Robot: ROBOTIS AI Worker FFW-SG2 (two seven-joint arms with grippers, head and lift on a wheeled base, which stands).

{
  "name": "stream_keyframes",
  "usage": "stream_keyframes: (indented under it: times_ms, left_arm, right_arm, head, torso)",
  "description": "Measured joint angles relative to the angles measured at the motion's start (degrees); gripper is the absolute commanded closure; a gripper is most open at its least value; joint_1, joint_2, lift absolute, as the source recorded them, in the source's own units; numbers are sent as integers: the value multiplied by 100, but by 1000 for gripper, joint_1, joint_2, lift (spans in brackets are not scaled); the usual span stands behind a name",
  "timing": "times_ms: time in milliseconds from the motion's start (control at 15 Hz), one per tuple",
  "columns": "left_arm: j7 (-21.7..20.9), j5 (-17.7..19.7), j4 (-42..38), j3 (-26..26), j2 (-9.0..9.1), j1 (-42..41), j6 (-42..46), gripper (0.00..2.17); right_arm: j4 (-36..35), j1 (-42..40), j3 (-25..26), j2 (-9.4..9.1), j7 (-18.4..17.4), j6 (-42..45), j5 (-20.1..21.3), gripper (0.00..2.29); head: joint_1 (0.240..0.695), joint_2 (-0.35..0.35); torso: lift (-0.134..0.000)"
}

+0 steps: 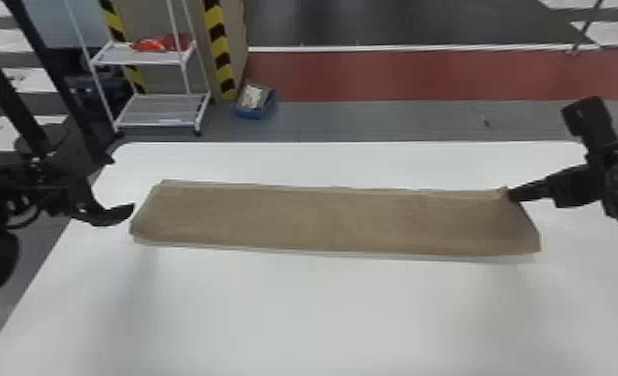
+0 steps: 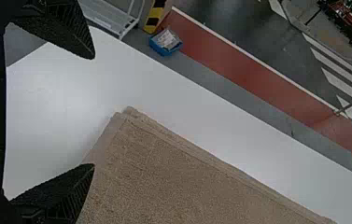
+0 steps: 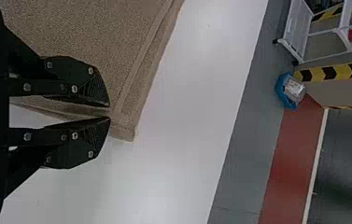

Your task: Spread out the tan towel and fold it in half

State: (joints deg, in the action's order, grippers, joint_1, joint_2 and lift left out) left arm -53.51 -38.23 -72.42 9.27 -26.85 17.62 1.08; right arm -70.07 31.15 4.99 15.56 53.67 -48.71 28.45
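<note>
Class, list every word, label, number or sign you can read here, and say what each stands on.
No text can be read.
Blue box: pale contents; any print is too small to read.
Tan towel: no lettering seen.
Yellow-and-black striping: a pattern, no words seen.

And we're looking at what seems a workshop or test hall: hazard-striped posts [image 1: 218, 37] stand by a white open rack [image 1: 145, 109], a blue bin [image 1: 255, 113] sits on the grey floor [image 1: 373, 120]. Beyond the plain white worktop [image 1: 273, 310] runs a red lane [image 1: 423, 75], and there, crossing-like white stripes [image 2: 346, 86] too!
</note>
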Motion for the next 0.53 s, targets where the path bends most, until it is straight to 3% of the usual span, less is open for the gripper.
stream_keyframes:
  times_ms: [267, 333, 400, 533]
  left_arm:
    - [25, 3, 4, 10, -5, -26, 14, 63]
    - [30, 6, 4, 12, -5, -29, 19, 63]
    - [34, 9, 3, 13, -5, -30, 21, 63]
    - [43, 24, 3, 14, -5, -31, 21, 60]
  right_arm:
    - [-128, -39, -1, -26, 27, 229, -72, 923]
    - [-129, -26, -20, -25, 78, 173, -50, 751]
    - [-129, -8, -55, -11, 150, 78, -7, 390]
    - [-111, -16, -117, 35, 212, -45, 52, 296]
  head:
    - [695, 67]
    - [695, 68]
    - [695, 69]
    - [695, 68]
  torso:
    - [-124]
    - [-124]
    - [-124]
    - [-124]
